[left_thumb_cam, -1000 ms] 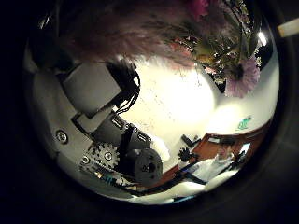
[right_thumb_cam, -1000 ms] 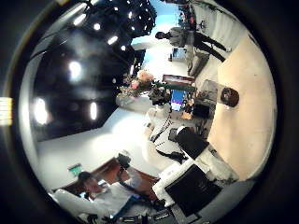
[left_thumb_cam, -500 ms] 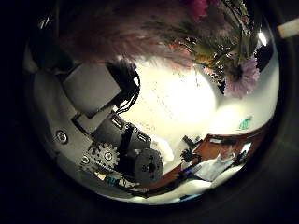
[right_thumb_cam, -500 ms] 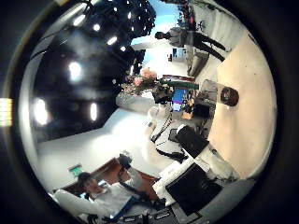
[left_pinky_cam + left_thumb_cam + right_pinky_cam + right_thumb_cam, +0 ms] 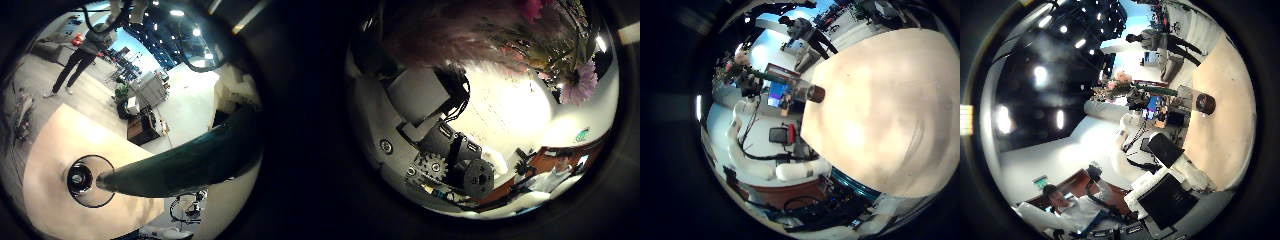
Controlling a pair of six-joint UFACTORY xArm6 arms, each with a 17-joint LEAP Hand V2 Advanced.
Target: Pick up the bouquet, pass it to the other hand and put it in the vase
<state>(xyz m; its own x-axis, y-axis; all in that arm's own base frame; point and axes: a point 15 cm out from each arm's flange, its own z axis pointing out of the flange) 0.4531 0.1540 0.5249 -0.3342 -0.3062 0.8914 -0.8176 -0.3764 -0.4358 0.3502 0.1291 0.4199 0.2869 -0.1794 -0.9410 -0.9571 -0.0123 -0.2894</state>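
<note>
My left hand (image 5: 435, 140) is curled round the bouquet's stems (image 5: 180, 160), which run close past its palm. The cut end of the stems hangs just above the mouth of the vase (image 5: 90, 180), seen from above on the table (image 5: 45, 150). The flower heads (image 5: 525, 40) spread out beyond the hand's fingers. From the right palm, the bouquet (image 5: 1120, 85) lies tilted in the left hand (image 5: 1145, 100), beside the vase (image 5: 1205, 103), which also shows as a small dark vase (image 5: 816, 93) at the table's edge. My right hand (image 5: 1165, 195) is away from both, fingers relaxed, holding nothing.
The pale table (image 5: 880, 110) spreads wide under the right palm, with the vase near its far rim. Desks and a screen (image 5: 777, 95) stand beyond the table.
In the right palm view the bouquet has shifted a little toward the vase. The left hand's hold on it looks the same.
</note>
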